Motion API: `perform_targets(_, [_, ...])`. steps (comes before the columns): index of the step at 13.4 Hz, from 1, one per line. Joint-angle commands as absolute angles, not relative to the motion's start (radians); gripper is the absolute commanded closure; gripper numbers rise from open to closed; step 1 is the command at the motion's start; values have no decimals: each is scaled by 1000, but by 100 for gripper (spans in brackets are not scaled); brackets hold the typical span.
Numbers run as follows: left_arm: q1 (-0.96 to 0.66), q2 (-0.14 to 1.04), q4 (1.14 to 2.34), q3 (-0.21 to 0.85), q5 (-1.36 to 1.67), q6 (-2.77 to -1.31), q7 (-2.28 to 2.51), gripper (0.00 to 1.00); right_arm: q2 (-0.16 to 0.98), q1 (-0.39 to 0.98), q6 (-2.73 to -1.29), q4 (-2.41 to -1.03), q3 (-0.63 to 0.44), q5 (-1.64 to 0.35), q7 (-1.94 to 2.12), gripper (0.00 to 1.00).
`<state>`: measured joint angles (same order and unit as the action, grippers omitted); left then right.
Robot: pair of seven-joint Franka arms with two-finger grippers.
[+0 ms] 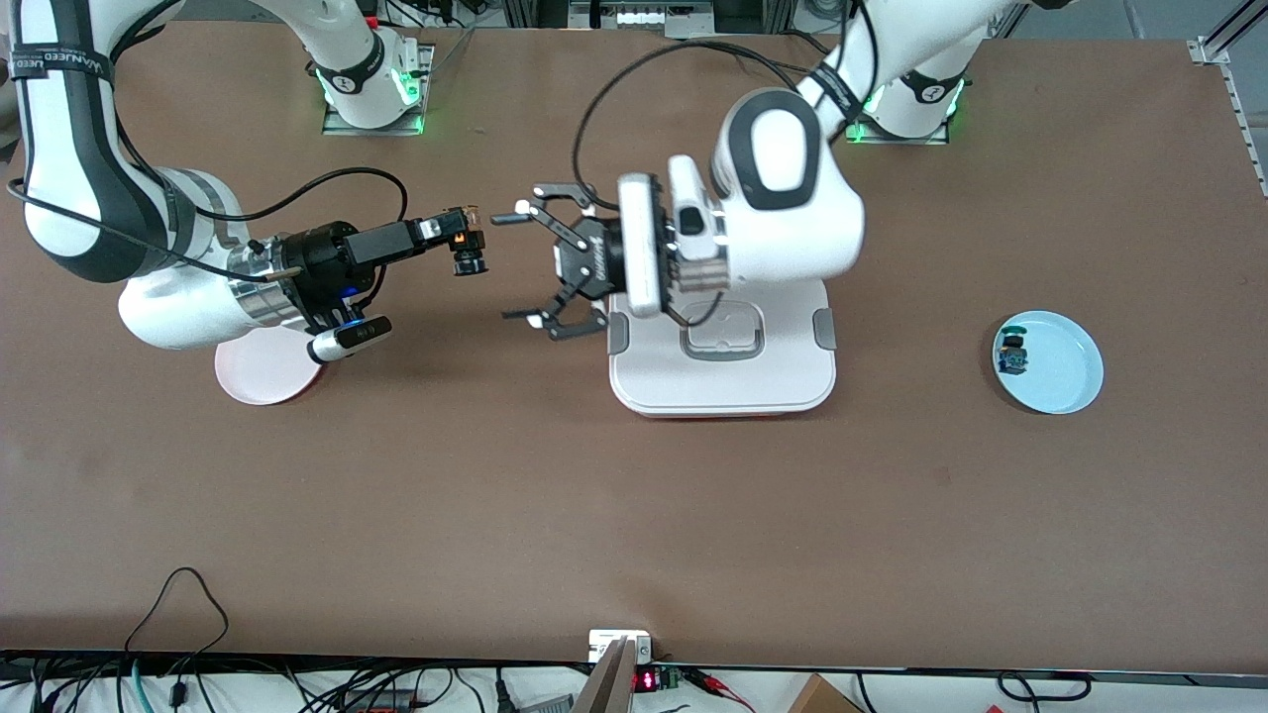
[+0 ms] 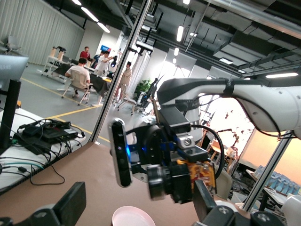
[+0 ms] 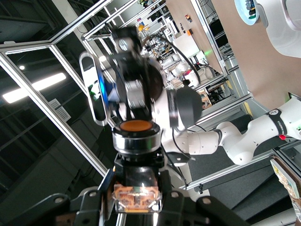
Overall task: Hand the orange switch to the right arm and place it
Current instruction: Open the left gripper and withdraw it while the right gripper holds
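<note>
The right gripper [image 1: 466, 236] is clamped on the orange switch [image 1: 467, 250], which it holds up in the air over bare brown table [image 1: 634, 515]. In the right wrist view the switch [image 3: 136, 136] sits between the closed fingers [image 3: 96, 197], its round orange cap facing toward that wrist camera.

Just past the switch, toward the left arm's end of the table, the left gripper [image 1: 523, 265] faces it with its claw-like fingers [image 1: 517, 315] spread wide, holding nothing and not touching the switch. The left wrist view looks straight at the right gripper [image 2: 188, 181] with the switch's yellowish block [image 2: 201, 172] in its grip.

Under the right arm's wrist lies a pink plate [image 1: 265, 364], partly hidden by the arm. Under the left arm's wrist, past the left gripper, sits a white lidded box [image 1: 723, 376] with grey side clips.

Well apart from both grippers, at the left arm's end of the table, a pale blue plate [image 1: 1065, 381] holds a small switch with blue and green parts [image 1: 1013, 354] near its rim.
</note>
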<state>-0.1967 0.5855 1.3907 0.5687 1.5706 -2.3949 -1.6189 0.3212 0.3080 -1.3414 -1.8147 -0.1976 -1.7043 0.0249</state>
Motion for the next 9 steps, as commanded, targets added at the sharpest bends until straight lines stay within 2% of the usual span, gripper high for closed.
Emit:
perform_targets(1, [-103,578,1442,578,1574,-2249,-1709,0,314,304,-1330,-1818,-201,-1697,41,99])
perform_targets(3, [-22,584,1456,575,1548,-2086,-1720,0,311,296,-1330,-1818,-202,-1695,43,99])
perform_targets(5, [67,604,1450,578,1444,-1981,-1723,0,313,279,-1331,-1821,-202,-1657,90,99])
perform_targets(9, [219,693,1439,577,1393,-1772,-1802,0,307,220,-1316,-1818,-204,-1435,176,99])
